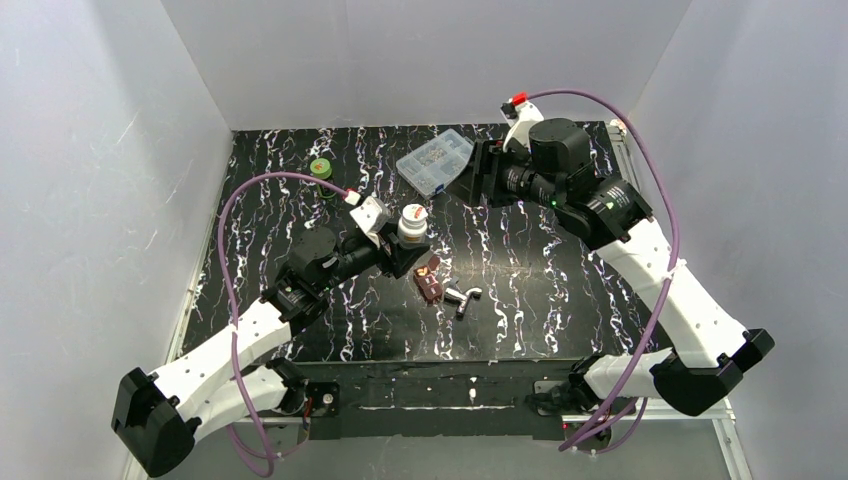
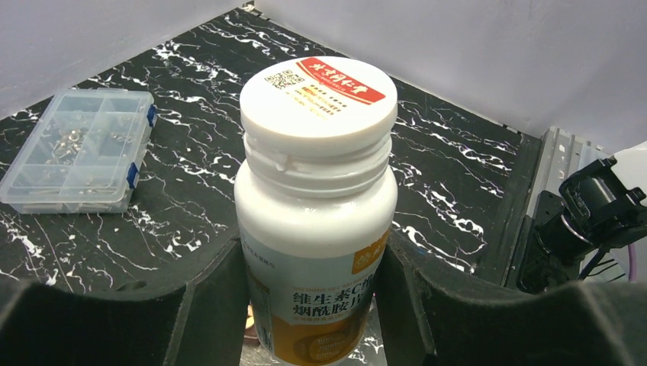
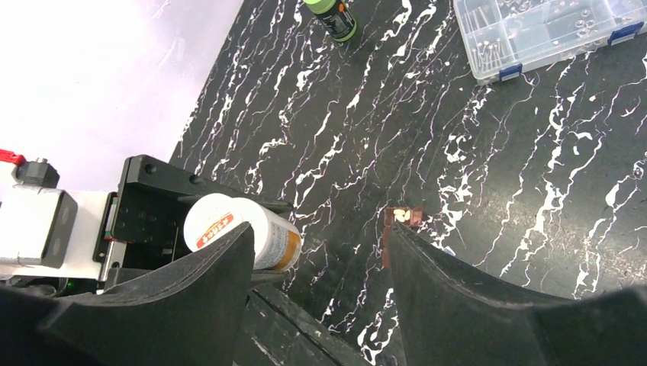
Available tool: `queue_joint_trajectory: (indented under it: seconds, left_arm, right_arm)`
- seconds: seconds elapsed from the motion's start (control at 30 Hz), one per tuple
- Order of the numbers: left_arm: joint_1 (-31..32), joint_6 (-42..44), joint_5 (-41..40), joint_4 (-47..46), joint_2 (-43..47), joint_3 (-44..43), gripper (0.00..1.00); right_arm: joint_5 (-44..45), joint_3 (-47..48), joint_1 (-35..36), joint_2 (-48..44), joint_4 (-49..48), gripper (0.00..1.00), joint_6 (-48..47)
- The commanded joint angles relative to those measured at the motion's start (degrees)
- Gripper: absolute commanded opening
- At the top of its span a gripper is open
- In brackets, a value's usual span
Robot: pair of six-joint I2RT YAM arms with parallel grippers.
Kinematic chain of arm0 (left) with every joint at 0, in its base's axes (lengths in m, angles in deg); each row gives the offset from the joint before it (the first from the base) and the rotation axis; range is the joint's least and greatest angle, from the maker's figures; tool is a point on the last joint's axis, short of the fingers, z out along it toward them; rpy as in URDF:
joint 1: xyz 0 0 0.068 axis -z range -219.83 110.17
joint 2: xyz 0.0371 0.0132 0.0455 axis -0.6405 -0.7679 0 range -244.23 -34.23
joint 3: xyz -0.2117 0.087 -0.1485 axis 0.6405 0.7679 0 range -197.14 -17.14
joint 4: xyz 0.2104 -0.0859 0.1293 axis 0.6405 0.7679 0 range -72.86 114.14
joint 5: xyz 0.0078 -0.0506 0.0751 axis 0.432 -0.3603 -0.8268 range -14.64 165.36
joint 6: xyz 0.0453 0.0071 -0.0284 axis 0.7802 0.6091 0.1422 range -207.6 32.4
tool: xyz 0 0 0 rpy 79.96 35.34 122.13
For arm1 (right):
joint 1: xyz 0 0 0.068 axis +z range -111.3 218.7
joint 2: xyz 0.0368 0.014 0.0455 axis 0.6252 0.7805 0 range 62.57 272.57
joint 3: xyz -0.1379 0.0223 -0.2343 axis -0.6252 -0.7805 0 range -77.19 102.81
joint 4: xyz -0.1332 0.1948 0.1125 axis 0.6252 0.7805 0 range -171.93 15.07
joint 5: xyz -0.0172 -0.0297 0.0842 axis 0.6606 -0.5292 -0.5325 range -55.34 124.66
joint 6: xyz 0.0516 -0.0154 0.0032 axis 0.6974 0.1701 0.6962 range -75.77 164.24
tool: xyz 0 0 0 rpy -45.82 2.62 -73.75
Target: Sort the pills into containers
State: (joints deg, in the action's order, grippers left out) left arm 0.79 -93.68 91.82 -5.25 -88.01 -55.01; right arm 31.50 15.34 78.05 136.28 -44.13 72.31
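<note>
My left gripper (image 2: 313, 305) is shut on a white pill bottle (image 2: 317, 191) with a white cap and an orange label, both fingers pressed to its sides. Seen from above, the bottle (image 1: 412, 225) hangs over the middle of the table. Just in front of it the dark red-brown case (image 1: 430, 280) lies flat. In the right wrist view the case (image 3: 403, 218) has an end compartment open with pale pills inside, and my right finger hides part of it. My right gripper (image 3: 320, 259) is open and empty. It hovers high at the back (image 1: 478, 172), above and apart from the bottle (image 3: 244, 232).
A clear compartment box (image 1: 435, 160) with small metal parts sits at the back centre, close to my right gripper. A green-capped item (image 1: 321, 168) stands at the back left. A shiny silver metal piece (image 1: 462, 298) lies right of the case. White walls enclose the black marbled table (image 1: 540, 290).
</note>
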Motion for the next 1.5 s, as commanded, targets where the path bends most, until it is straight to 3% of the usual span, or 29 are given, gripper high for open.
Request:
queue_joint_trajectory:
  seconds: [0.0, 1.47]
  left_arm:
    - [-0.1, -0.5, -1.1, 0.4, 1.5, -0.6, 0.00]
    - [-4.1, -4.2, 0.2, -0.8, 1.8, 1.0, 0.00]
  right_arm:
    - [0.0, 0.5, 0.0, -2.3, -1.5, 0.71, -0.9]
    - [0.0, 5.7, -0.7, -1.6, -1.5, 0.71, -0.9]
